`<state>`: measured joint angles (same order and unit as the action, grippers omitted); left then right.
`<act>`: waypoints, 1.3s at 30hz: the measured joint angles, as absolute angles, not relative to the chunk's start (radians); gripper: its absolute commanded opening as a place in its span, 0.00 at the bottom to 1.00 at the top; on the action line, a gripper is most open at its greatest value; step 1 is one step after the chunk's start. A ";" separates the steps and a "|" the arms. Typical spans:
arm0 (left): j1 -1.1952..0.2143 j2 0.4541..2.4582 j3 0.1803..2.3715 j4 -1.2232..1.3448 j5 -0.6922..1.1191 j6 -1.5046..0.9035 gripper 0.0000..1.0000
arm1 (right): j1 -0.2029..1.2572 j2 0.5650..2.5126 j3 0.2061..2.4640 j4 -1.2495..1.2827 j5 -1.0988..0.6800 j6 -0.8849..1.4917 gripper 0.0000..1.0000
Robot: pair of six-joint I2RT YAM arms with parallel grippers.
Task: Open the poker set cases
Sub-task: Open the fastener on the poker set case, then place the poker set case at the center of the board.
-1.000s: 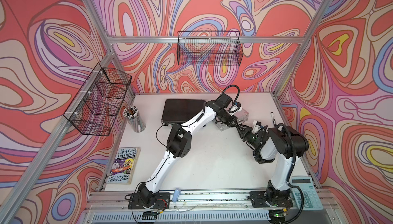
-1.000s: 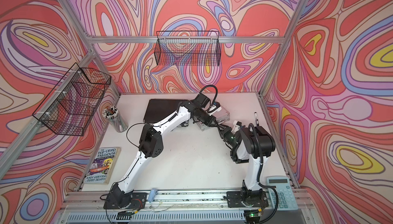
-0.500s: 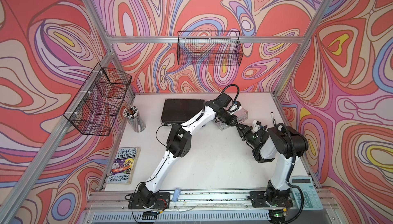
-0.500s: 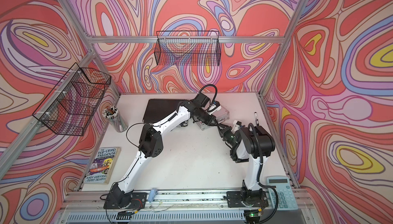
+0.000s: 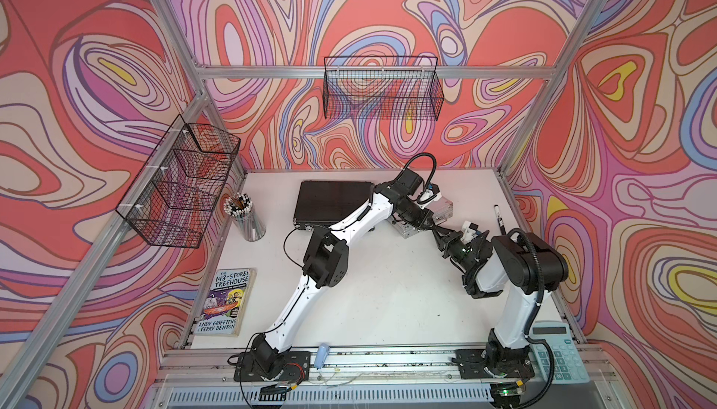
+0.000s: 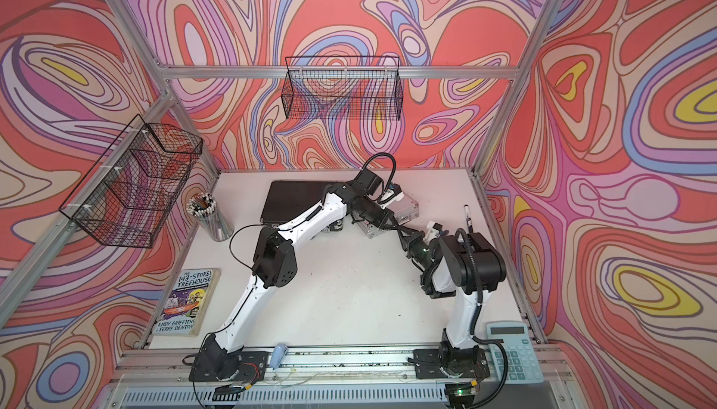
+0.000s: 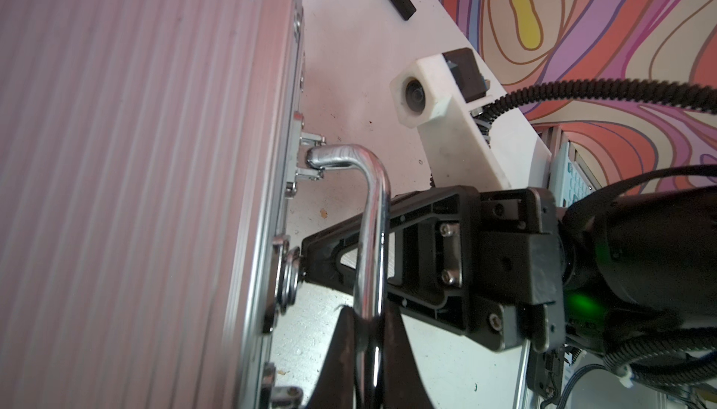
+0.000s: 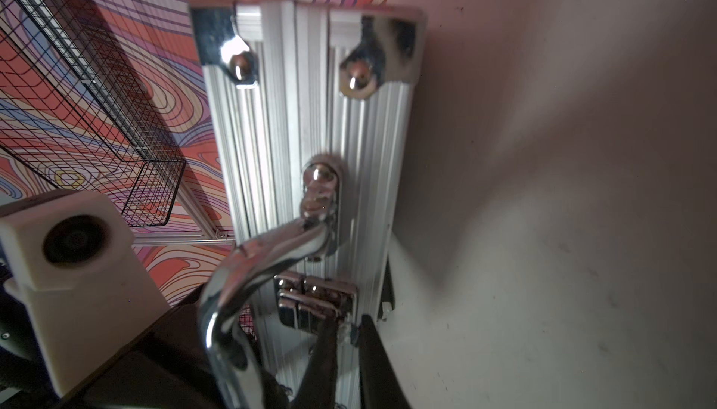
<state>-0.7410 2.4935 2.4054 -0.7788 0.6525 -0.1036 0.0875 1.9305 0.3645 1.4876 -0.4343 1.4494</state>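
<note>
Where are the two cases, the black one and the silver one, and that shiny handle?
black case (image 5: 333, 201): in a top view, middle of its lid.
silver case (image 5: 442, 209): in a top view, the bare part of its lid.
shiny handle (image 7: 373, 232): in the left wrist view, its straight bar.

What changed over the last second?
Right gripper narrowed onto the latch of the silver case, with its arm barely shifting. Left gripper stays shut on the handle; the case has not moved and is still closed.
</note>
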 measured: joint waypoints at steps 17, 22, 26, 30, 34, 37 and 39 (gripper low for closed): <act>-0.747 2.481 2.348 -0.773 0.677 -0.105 0.00 | 0.094 1.781 0.291 1.380 -0.428 1.423 0.11; -0.750 2.479 2.335 -0.772 0.677 -0.100 0.00 | 0.094 1.747 0.291 1.310 -0.436 1.397 0.11; -0.753 2.479 2.323 -0.771 0.677 -0.097 0.00 | 0.094 1.720 0.290 1.246 -0.443 1.371 0.15; -0.755 2.476 2.302 -0.757 0.677 -0.089 0.00 | 0.089 1.633 0.267 1.111 -0.453 1.314 0.32; -0.759 2.475 2.262 -0.752 0.672 -0.076 0.00 | 0.064 1.471 0.265 0.899 -0.454 1.207 0.37; -0.773 2.480 2.226 -0.755 0.654 -0.057 0.00 | 0.048 1.342 0.320 0.747 -0.451 1.111 0.38; -0.783 2.482 2.214 -0.759 0.640 -0.046 0.00 | 0.022 1.290 0.353 0.661 -0.448 1.058 0.38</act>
<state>-0.7826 2.4817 2.2135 -0.7586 0.6403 -0.0463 0.0223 1.2896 0.3534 0.6605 -0.4484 1.0580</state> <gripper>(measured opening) 0.089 0.378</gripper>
